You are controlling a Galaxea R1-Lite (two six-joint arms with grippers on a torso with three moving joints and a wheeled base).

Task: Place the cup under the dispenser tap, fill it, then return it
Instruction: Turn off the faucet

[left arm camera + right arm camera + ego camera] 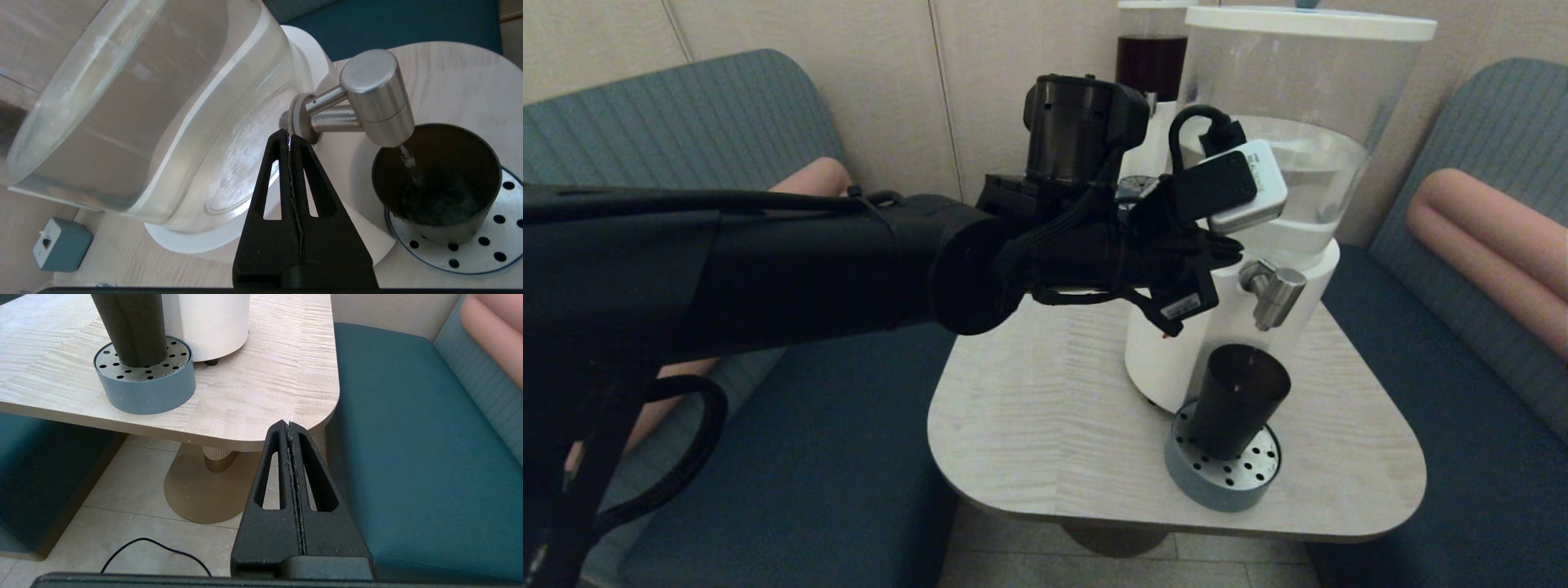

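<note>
The dark cup (1239, 400) (437, 183) (130, 328) stands upright on the perforated drip tray (1250, 478) (490, 253) (147, 381), directly under the brushed-steel dispenser tap (1274, 290) (374, 98). A thin stream of clear liquid runs from the tap into the cup, which holds some liquid at its bottom. My left gripper (289, 136) is shut and empty, its tips close to the base of the tap's stem, beside the clear tank (155, 102). My right gripper (288, 425) hangs shut and empty off the table's near right corner, low beside the seat.
The large white-based dispenser (1282, 163) stands at the back of the small pale wooden table (1045, 408). A narrower dispenser with dark liquid (1150, 61) is behind it. A small teal box (61, 245) lies on the table. Teal benches flank both sides.
</note>
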